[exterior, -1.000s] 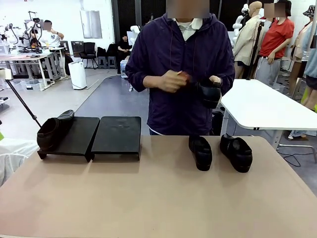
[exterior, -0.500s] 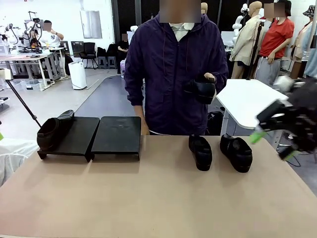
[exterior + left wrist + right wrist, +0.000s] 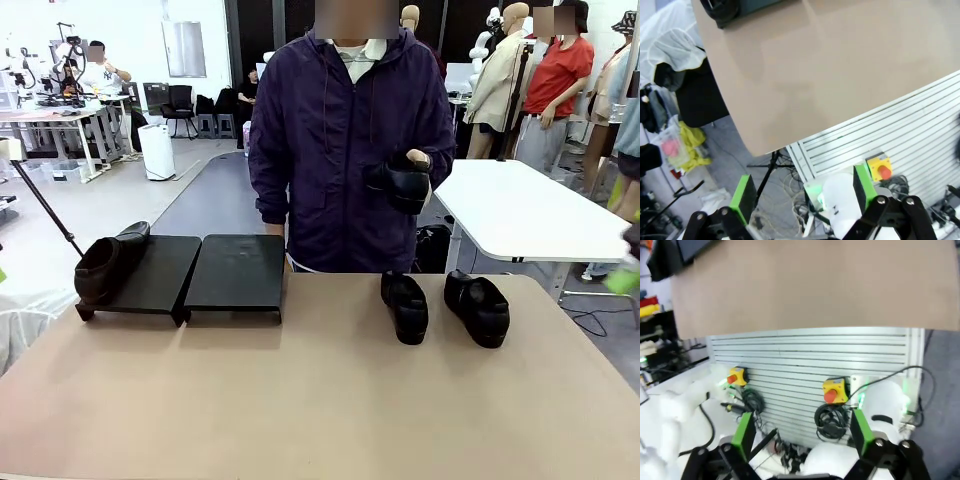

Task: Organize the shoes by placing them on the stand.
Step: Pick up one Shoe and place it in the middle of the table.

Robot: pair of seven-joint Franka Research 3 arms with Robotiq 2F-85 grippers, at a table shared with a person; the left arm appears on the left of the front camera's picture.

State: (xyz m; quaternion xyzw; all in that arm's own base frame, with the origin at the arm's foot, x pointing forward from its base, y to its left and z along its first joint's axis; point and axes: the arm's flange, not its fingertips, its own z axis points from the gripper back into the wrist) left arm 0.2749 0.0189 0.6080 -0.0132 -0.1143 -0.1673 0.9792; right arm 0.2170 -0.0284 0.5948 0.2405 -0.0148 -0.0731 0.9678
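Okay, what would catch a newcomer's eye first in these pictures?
A person at the table's far side holds a black shoe at chest height. Two more shoes sit on the table toward the right; a fourth shoe lies on the left platform of the stand.

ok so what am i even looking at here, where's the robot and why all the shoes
It is a two-armed robot at a tan table, with a person across from it. The picture facing the person comes from a fixed camera between the arms. The other two come from cameras on each wrist, looking past that arm's own jaws: the green pads of the left arm and those of the right stand apart, so both jaws are open and hold nothing. On the table sit two low black platforms, the stand. One black shoe rests on the left platform, two more lie on the bare tabletop, and the person's hand holds a fourth shoe.
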